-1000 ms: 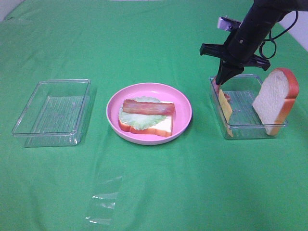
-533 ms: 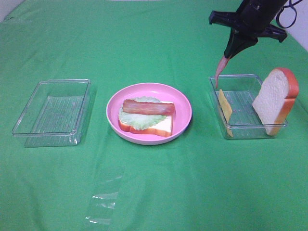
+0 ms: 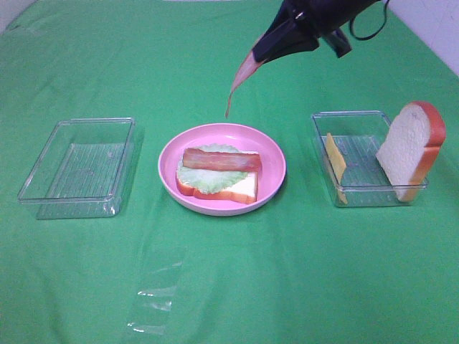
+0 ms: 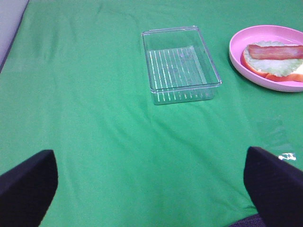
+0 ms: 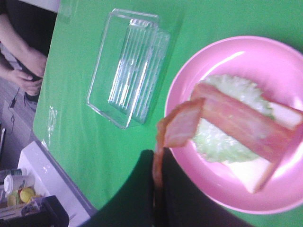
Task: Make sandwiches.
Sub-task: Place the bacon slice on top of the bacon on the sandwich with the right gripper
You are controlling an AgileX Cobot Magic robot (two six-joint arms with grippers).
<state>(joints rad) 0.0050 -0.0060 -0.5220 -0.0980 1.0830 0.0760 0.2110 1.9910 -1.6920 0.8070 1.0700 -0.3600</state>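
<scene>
On the pink plate (image 3: 166, 163) lies the open sandwich (image 3: 219, 173): a bread slice, green lettuce and one bacon strip. My right gripper (image 3: 262, 51) is high over the plate's far edge, shut on a second bacon strip (image 3: 240, 77) that dangles from it. In the right wrist view that strip (image 5: 179, 126) hangs over the plate's rim (image 5: 189, 82), beside the bacon on the lettuce (image 5: 241, 124). A yellow cheese slice (image 3: 335, 161) and a second bread slice (image 3: 410, 149) lean inside the right tray (image 3: 358, 197). My left gripper (image 4: 151, 189) is open over bare cloth.
An empty clear tray (image 3: 79, 159) sits left of the plate, also in the left wrist view (image 4: 180, 64). A piece of clear film (image 3: 154, 301) lies on the green cloth near the front. A person's arm (image 5: 21, 56) shows at the table's edge.
My right gripper lifted the bacon strip out of the right tray and carried it up and left, to above the plate's far edge. The left arm has not moved.
</scene>
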